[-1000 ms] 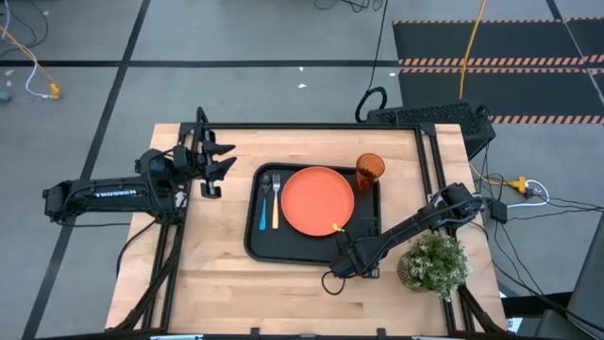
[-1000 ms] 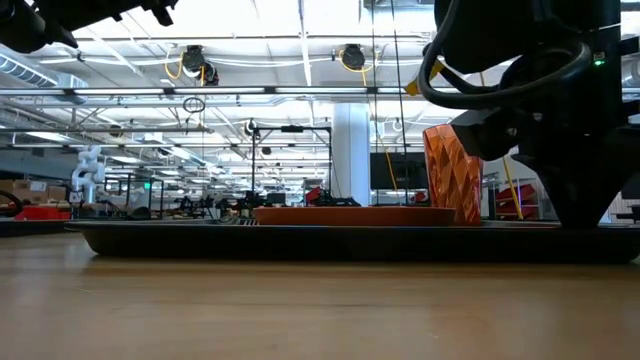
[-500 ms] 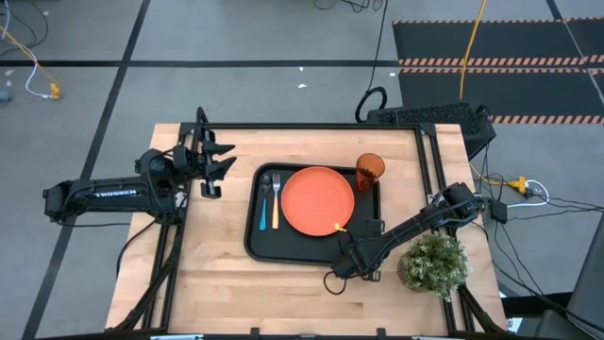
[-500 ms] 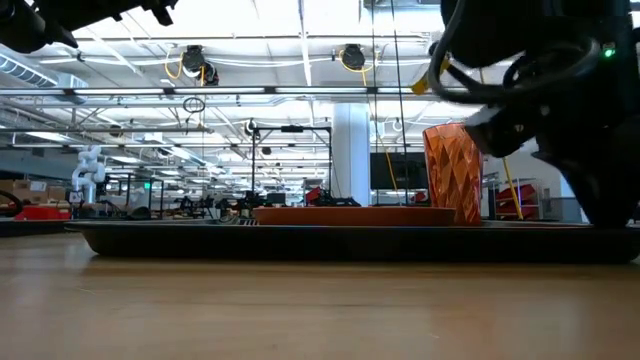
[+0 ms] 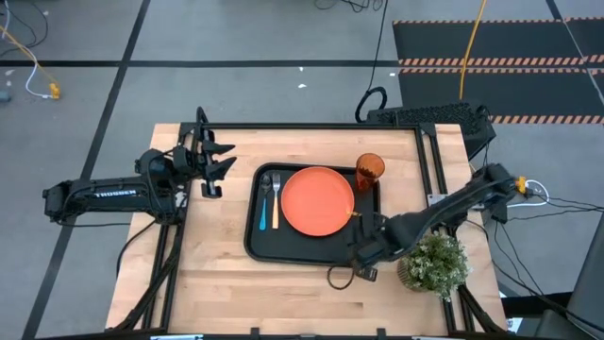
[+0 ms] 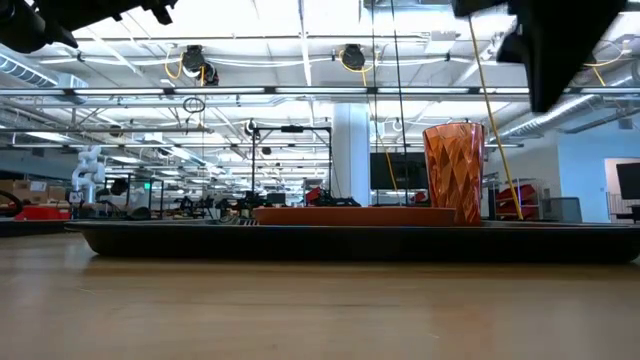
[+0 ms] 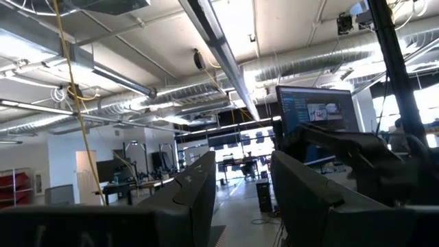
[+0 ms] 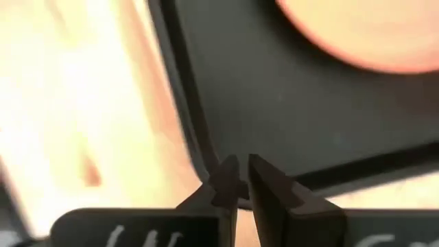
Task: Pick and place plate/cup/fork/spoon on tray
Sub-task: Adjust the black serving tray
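Note:
The black tray (image 5: 311,247) lies mid-table and also shows in the low view (image 6: 300,243). On it sit the orange plate (image 5: 318,201), the orange cup (image 5: 369,170) upright at its far right corner, the fork (image 5: 276,200) and the blue-handled spoon (image 5: 263,208), side by side at its left. My right gripper (image 5: 359,253) hovers shut and empty above the tray's near right corner (image 8: 206,161). My left gripper (image 5: 213,161) waits open above the table's far left part.
A small potted plant (image 5: 432,263) stands at the table's near right, just right of my right arm. Bare wood lies along the table's near side and to the tray's left. A black keyboard-like unit (image 5: 429,116) sits beyond the far right edge.
My right gripper has risen from the tray's near edge and gone toward the table's right edge; in the low view the arm has lifted out of the space beside the cup. The tableware has stayed in place.

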`<move>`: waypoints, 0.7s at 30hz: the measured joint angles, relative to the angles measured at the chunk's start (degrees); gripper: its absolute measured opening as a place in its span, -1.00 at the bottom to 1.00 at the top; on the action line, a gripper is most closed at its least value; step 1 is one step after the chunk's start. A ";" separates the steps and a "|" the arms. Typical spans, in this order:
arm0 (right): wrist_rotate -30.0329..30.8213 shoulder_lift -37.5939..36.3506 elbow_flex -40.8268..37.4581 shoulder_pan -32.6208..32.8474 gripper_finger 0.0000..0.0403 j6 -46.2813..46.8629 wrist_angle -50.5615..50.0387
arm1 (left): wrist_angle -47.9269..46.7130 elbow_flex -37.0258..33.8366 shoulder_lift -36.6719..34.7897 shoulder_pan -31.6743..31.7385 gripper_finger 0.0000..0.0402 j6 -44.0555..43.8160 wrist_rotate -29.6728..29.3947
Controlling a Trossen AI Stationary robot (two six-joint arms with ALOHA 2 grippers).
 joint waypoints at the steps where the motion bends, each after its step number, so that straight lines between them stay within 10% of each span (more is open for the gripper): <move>1: 0.86 -1.70 0.02 0.00 -0.88 -0.06 0.75 | -0.02 0.00 0.00 0.02 -0.29 0.00 0.00; 12: 11.52 -13.51 0.02 0.04 -0.88 8.37 -0.75 | -0.06 0.00 0.00 0.02 -0.29 0.01 -0.01; 21: -3.18 -6.93 -11.64 -0.53 -0.88 17.71 7.91 | -0.11 0.00 0.00 0.01 -0.29 -0.27 0.00</move>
